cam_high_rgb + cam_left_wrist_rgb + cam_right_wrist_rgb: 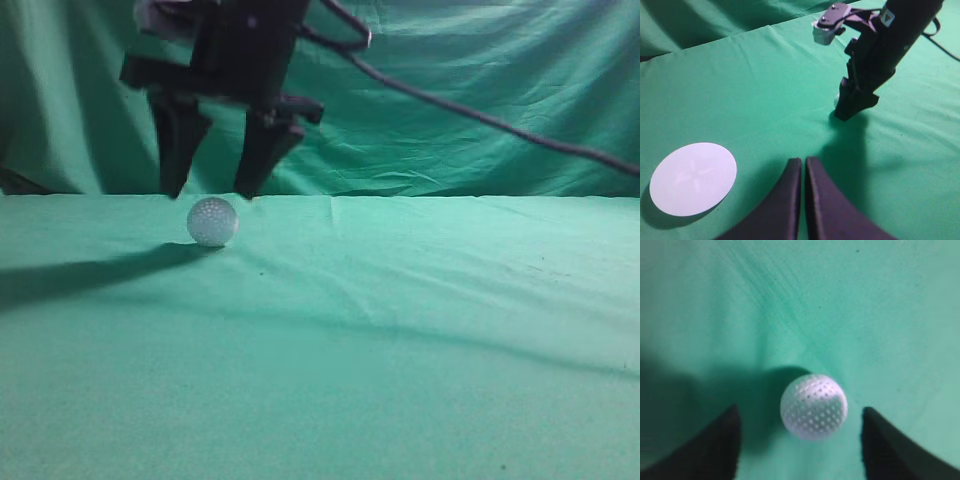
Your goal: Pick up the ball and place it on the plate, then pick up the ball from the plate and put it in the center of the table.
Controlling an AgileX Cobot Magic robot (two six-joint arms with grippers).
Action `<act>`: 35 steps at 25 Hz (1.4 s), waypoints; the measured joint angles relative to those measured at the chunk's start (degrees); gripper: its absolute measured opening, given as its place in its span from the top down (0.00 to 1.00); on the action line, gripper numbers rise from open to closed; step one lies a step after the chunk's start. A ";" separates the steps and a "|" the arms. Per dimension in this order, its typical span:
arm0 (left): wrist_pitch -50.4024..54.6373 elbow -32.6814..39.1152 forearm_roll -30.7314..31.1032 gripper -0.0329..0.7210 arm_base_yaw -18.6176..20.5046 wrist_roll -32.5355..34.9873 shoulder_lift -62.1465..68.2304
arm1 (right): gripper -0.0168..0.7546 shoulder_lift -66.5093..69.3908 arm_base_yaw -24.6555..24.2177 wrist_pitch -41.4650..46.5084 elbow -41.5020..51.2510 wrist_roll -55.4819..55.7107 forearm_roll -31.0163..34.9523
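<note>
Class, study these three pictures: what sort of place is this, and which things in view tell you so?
Probably a robot test bench or lab. Green cloth covers the table and hangs as a backdrop; only a ball and a plate are set out; a cabled right gripper hangs over the ball.

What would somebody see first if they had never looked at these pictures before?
First, the little white dimpled ball sitting on the green cloth, with the right tool hanging open just above it, one finger on each side and not touching. Then the white plate, empty, lying flat off to one side in the left wrist view. Near it, the left tool has its fingers closed together.
</note>
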 joint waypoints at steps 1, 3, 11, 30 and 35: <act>0.00 0.00 0.00 0.96 0.00 0.00 0.00 | 0.34 0.00 0.00 3.02 -2.23 0.53 -0.90; 0.00 0.00 0.14 0.96 0.00 0.00 0.00 | 0.49 -0.21 0.00 8.90 -7.42 3.56 -3.35; -0.37 0.00 0.56 0.96 0.00 0.00 0.00 | 0.98 -7.25 -0.32 17.43 -19.13 11.99 -10.74; 1.46 0.00 -1.16 0.96 0.00 0.00 0.00 | 0.98 -49.57 -0.32 18.59 11.72 13.98 -11.60; 1.54 0.00 -1.16 0.96 0.00 0.00 0.00 | 0.98 -59.25 -0.32 18.59 21.96 16.63 -13.50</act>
